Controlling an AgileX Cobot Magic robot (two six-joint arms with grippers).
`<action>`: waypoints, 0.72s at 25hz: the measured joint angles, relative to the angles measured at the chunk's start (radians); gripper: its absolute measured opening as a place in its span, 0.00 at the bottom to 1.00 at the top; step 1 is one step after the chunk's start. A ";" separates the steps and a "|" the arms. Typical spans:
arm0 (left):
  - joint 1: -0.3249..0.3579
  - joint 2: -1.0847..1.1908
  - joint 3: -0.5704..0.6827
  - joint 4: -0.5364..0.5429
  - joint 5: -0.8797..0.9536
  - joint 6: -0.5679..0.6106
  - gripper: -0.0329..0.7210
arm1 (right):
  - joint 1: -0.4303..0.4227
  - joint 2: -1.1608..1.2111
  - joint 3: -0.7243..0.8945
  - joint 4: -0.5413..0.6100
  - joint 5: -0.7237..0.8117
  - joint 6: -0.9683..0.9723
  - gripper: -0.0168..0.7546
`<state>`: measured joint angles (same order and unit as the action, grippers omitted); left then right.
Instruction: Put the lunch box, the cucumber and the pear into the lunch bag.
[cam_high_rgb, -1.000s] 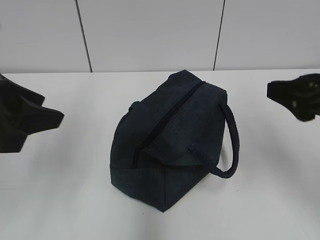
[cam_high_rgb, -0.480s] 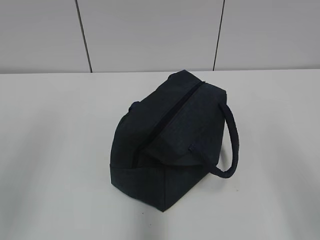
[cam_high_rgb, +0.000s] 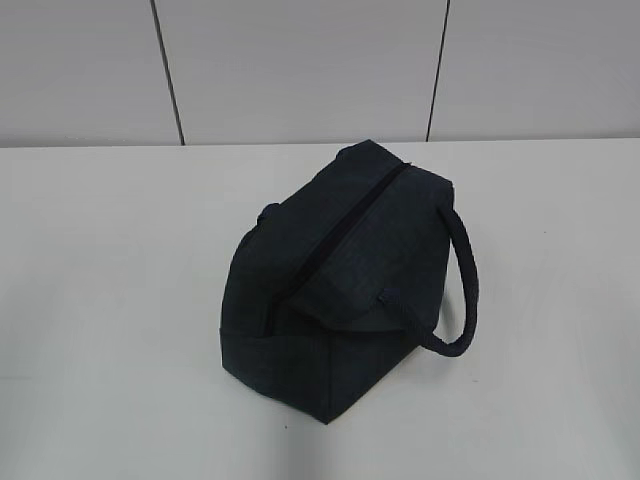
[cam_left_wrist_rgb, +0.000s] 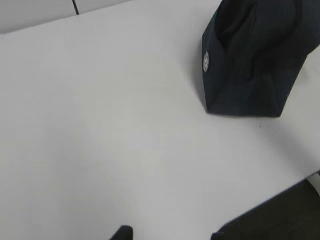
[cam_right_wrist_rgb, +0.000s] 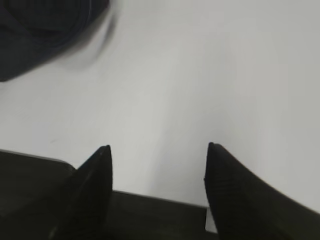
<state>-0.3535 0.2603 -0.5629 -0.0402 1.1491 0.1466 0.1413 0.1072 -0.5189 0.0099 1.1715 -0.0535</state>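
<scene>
Right wrist view shows my right gripper (cam_right_wrist_rgb: 157, 150) wide open, holding nothing, over the white table (cam_right_wrist_rgb: 200, 75). The lunch bag (cam_high_rgb: 335, 285) sits zipped shut, up and to its left. My left gripper (cam_left_wrist_rgb: 167, 235) barely shows; I cannot tell.

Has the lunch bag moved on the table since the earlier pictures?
No. In the exterior view the lunch bag sits at the same distance from the wall seams behind it, zip closed, handle hanging on the same side.
</scene>
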 joint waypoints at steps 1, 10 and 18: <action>0.000 -0.030 0.015 0.000 -0.006 0.000 0.43 | 0.000 -0.034 0.002 0.000 -0.002 0.000 0.62; 0.000 -0.271 0.038 -0.023 -0.040 -0.003 0.40 | 0.000 -0.125 0.018 -0.002 -0.012 -0.021 0.62; 0.000 -0.278 0.038 -0.038 -0.039 -0.008 0.37 | 0.000 -0.125 0.018 -0.002 -0.012 -0.021 0.62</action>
<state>-0.3535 -0.0181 -0.5251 -0.0780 1.1103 0.1386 0.1413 -0.0175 -0.5005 0.0081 1.1594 -0.0740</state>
